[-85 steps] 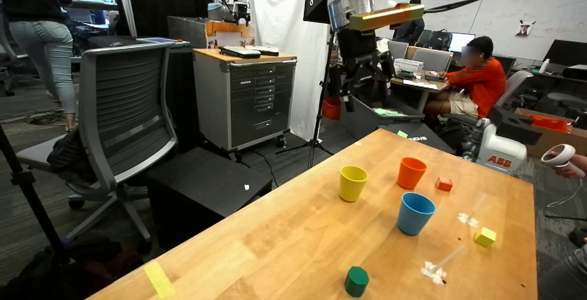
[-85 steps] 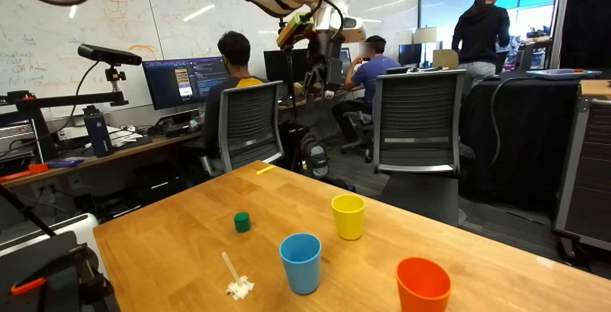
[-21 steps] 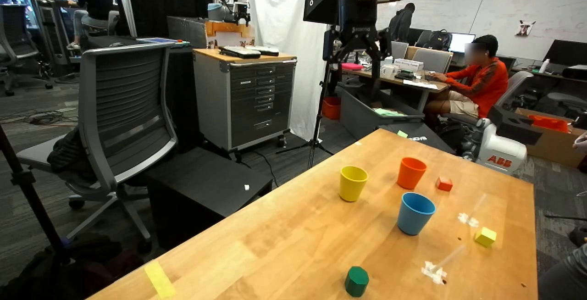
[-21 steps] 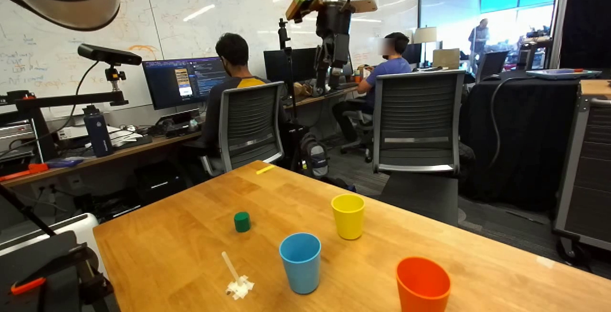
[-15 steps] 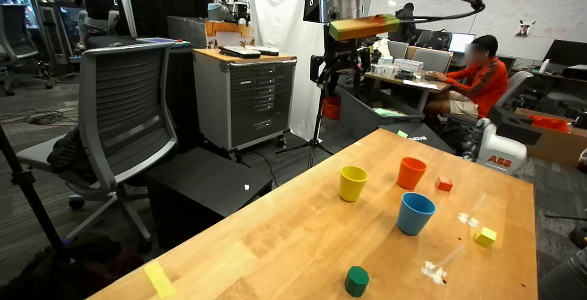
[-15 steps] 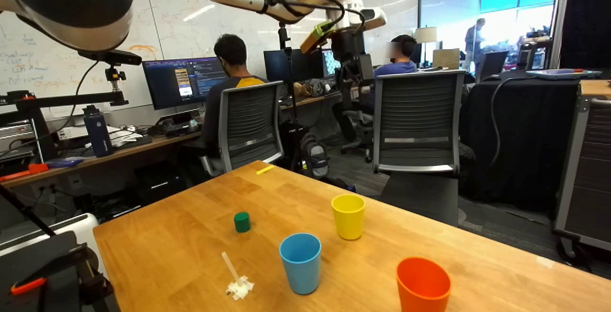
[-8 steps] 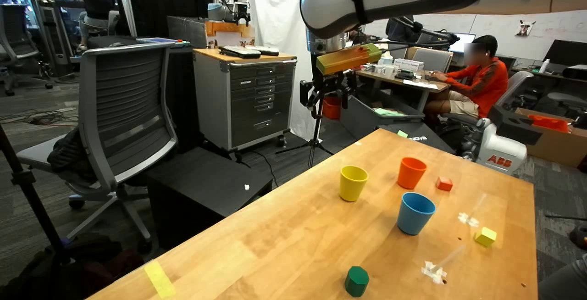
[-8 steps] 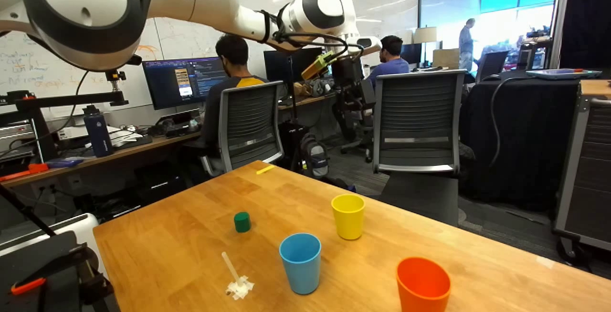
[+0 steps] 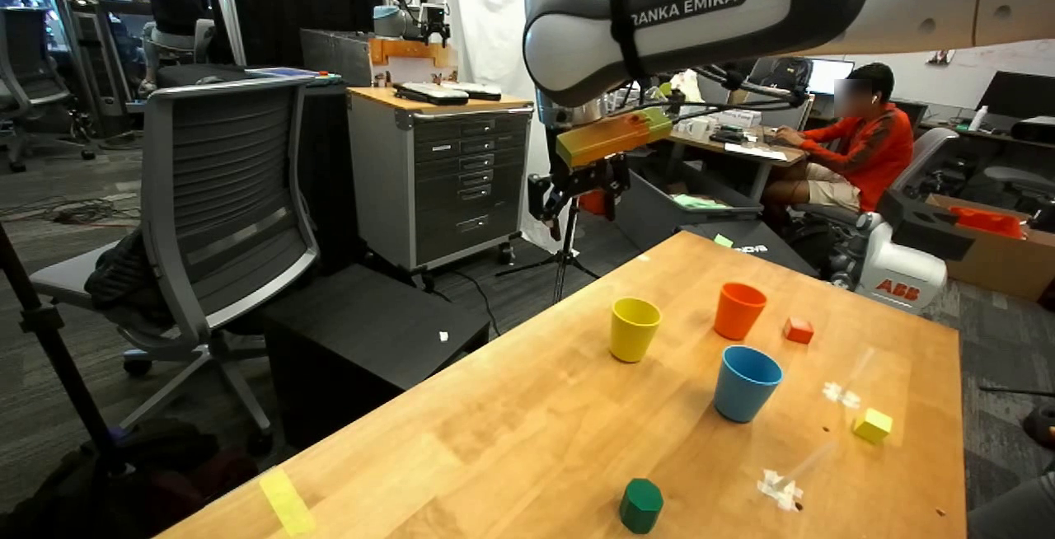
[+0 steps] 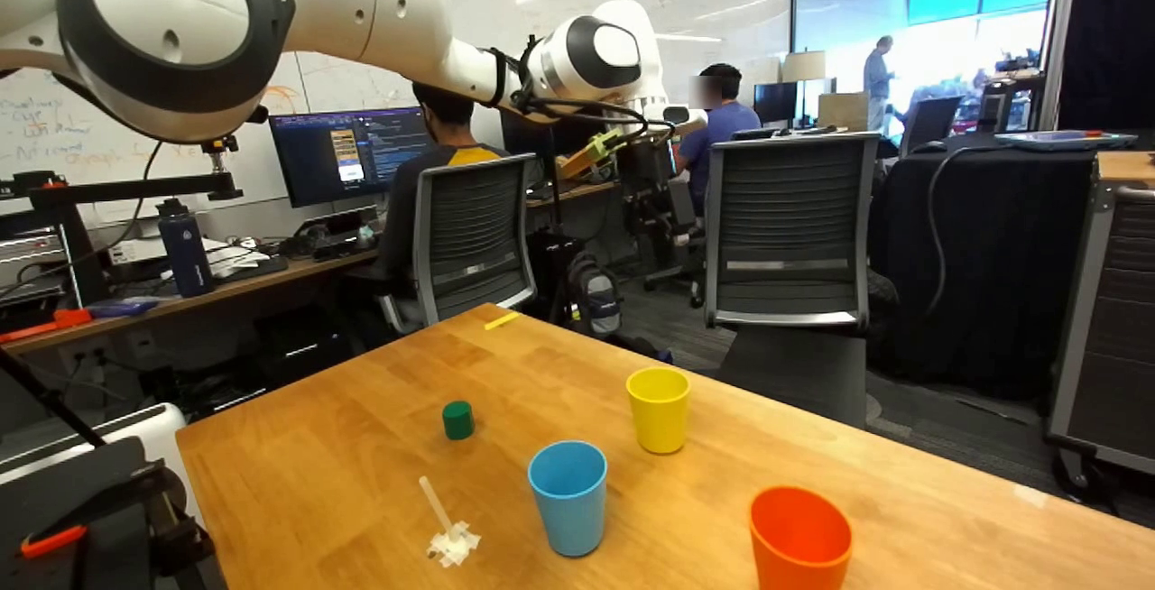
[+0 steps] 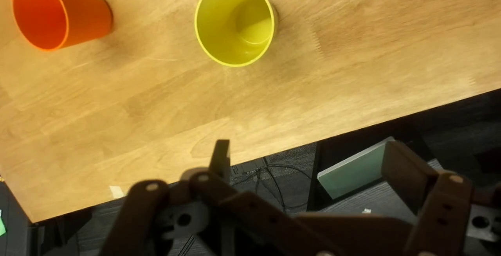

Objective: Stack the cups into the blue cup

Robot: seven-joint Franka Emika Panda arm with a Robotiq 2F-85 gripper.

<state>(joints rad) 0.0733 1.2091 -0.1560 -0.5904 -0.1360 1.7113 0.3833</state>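
The yellow cup point(image 9: 635, 330), the orange-red cup point(image 9: 739, 311) and the blue cup point(image 9: 746, 385) stand upright and apart on the wooden table. The three also show in an exterior view: yellow point(image 10: 659, 410), orange-red point(image 10: 800, 540), blue point(image 10: 568, 502). My gripper point(image 9: 582, 219) is open and empty, in the air beyond the table's long edge, nearest the yellow cup. In the wrist view the yellow cup point(image 11: 235, 23) is at top middle and the orange-red cup point(image 11: 78, 13) at top left. There the open fingers point(image 11: 307, 146) are at the bottom. The blue cup is out of the wrist view.
A short dark green block point(image 9: 640, 506), a yellow block point(image 9: 872, 425) and a red block point(image 9: 798, 330) lie on the table point(image 9: 494, 440). Thin sticks point(image 10: 439, 509) stand taped to it near the blue cup. A black box point(image 9: 371, 325) stands beside the table's long edge.
My gripper has come down and, in an exterior view, moved left past the table's long edge, staying open over the last second. The cups and blocks have not moved.
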